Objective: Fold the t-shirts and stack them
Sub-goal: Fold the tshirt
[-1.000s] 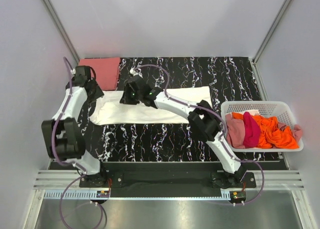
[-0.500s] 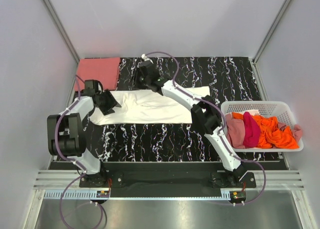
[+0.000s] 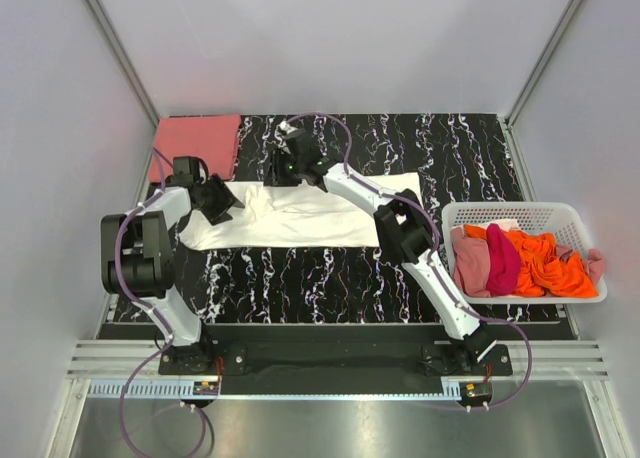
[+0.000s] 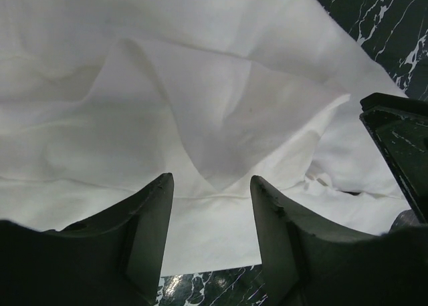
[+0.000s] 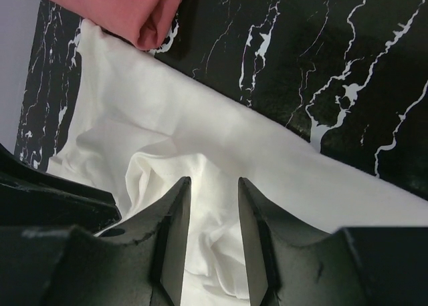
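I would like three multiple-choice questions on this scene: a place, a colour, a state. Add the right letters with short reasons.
1. Where on the table lies the folded salmon-pink shirt?
A. near right corner
B. far left corner
C. far right corner

2. What colour is the shirt under both pincers?
A. orange
B. magenta
C. cream-white

3. How do the left pincer and the right pincer stand?
A. both open
B. both shut on cloth
C. only the left shut

Key: 1 B, seen from above; 2 C, the cream-white shirt fills both wrist views; 3 A, both wrist views show the jaws apart.
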You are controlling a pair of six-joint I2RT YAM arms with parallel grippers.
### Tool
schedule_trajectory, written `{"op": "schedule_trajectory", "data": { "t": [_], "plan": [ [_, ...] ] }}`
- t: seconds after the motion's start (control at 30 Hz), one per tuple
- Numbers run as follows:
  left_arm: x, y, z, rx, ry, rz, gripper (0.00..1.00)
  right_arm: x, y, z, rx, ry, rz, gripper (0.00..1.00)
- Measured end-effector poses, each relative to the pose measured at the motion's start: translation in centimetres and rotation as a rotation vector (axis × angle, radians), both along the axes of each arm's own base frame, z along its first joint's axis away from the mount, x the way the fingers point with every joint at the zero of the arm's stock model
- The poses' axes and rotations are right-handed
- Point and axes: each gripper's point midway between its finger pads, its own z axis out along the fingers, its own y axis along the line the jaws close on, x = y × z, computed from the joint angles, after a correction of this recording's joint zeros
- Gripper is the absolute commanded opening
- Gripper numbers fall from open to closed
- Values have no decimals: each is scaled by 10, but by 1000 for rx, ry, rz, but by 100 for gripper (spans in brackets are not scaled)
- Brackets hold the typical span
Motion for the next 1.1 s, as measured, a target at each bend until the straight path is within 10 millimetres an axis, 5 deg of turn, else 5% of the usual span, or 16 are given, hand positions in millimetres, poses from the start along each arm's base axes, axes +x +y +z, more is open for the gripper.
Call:
{"op": "schedule_trajectory", "data": {
  "t": [0.27, 0.6, 0.7, 0.8, 0.87, 1.1],
  "plan": [
    [7, -1, -4, -7, 0, 12, 49, 2, -1, 4, 9, -20, 43, 41],
    [13, 0, -9, -7, 13, 22, 33, -6, 3, -23, 10, 23, 100, 41],
    [19, 3, -6, 5, 1, 25, 17, -7, 3, -24, 11, 21, 109, 35],
    [28, 5, -3, 17, -16, 27, 0, -6, 5, -20, 20, 13, 118, 10],
    [31, 6, -1, 21, -23, 24, 0, -5, 6, -17, 28, 6, 124, 0],
    [24, 20, 1, 79, -1, -13, 0, -3, 2, -24, 13, -16, 127, 0]
  ]
}}
